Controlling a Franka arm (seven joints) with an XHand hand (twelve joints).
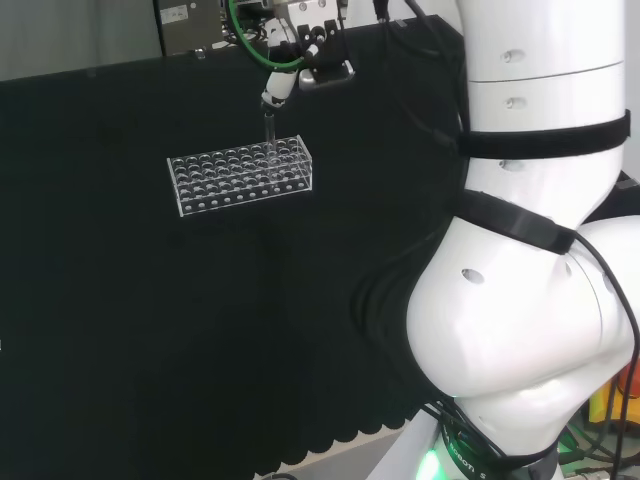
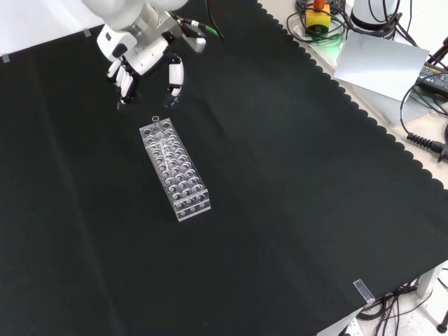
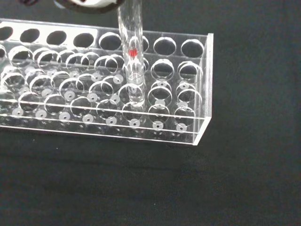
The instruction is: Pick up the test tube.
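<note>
Clear test tube (image 3: 130,56) stands upright in a hole near one end of the clear plastic rack (image 2: 175,170), its lower part inside the rack. Rack lies on the black tabletop (image 2: 294,182), toward its far-left area in the front view. Robot hand (image 2: 143,66) hangs just above that end; whether its downward-curled fingers (image 1: 276,88) grasp the tube top, cannot tell.

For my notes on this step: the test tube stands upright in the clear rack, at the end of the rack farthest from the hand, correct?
Not quite. The test tube does stand upright in the clear rack, but at the end nearest the hand, not the farthest. The front view shows the tube's rim at the rack's top end, just below the hand.
</note>
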